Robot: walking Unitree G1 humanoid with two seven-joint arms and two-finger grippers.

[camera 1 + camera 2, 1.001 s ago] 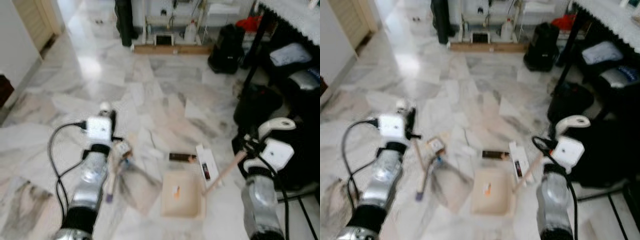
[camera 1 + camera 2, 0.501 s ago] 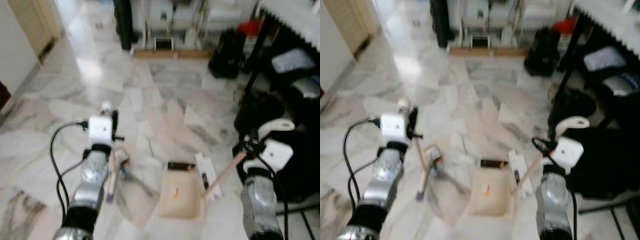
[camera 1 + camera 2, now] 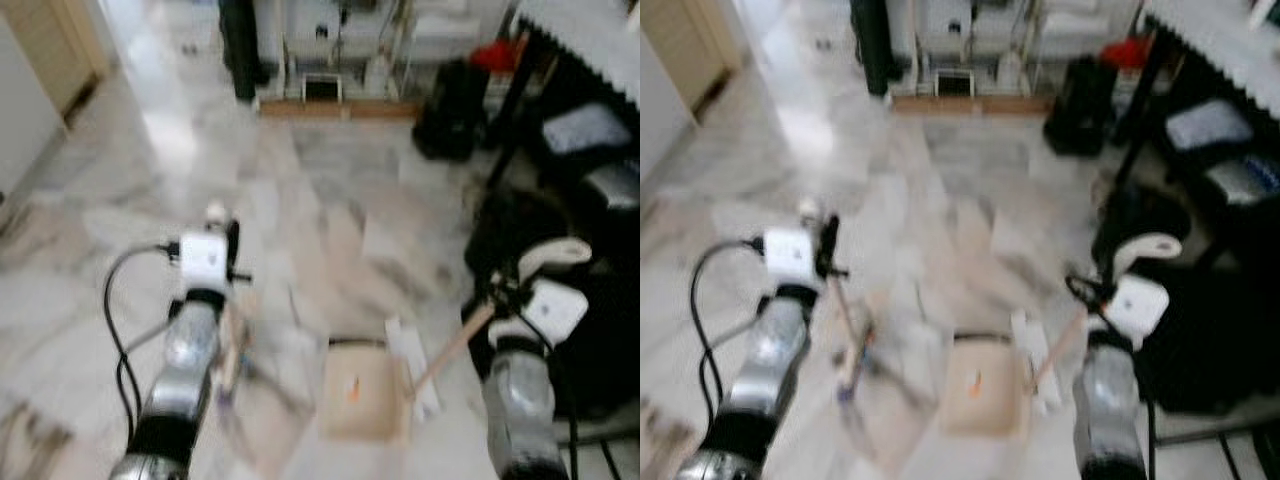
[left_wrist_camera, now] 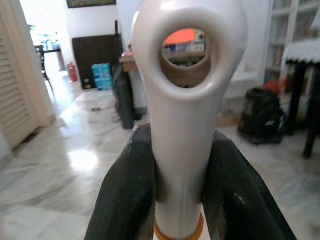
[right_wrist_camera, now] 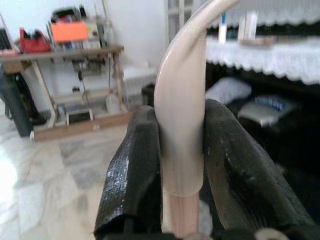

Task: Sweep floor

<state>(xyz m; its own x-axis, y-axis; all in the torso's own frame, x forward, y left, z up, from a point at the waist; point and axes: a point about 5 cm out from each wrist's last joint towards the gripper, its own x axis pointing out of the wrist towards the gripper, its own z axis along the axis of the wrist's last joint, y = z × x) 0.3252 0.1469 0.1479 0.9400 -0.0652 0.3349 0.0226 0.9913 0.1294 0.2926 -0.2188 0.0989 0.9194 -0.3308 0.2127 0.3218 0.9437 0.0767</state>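
Observation:
My left gripper point(image 4: 180, 137) is shut on the white, looped top of the broom handle point(image 4: 186, 100). In the left eye view this gripper point(image 3: 222, 238) is held over the marble floor, and the broom point(image 3: 228, 352) slants down to blurred bristles by my left arm. On the other side, my right gripper point(image 5: 180, 112) is shut on the beige curved dustpan handle point(image 5: 181, 100). Its wooden shaft point(image 3: 450, 348) runs down to the beige dustpan point(image 3: 362, 395), flat on the floor between my arms. A small orange scrap lies in the pan. White paper litter point(image 3: 412, 362) and a dark strip point(image 3: 355, 342) lie at the pan's far edge.
Black bags point(image 3: 455, 100) and dark furniture point(image 3: 575, 200) crowd the right side. A low shelf with appliances point(image 3: 330, 80) stands at the back, and a louvred door point(image 3: 50, 50) is at the far left. Open marble floor point(image 3: 300, 200) stretches ahead.
The whole picture has shifted a little and blurred, so the camera has moved. Both grippers keep their hold; broom and dustpan stay about where they were relative to my arms.

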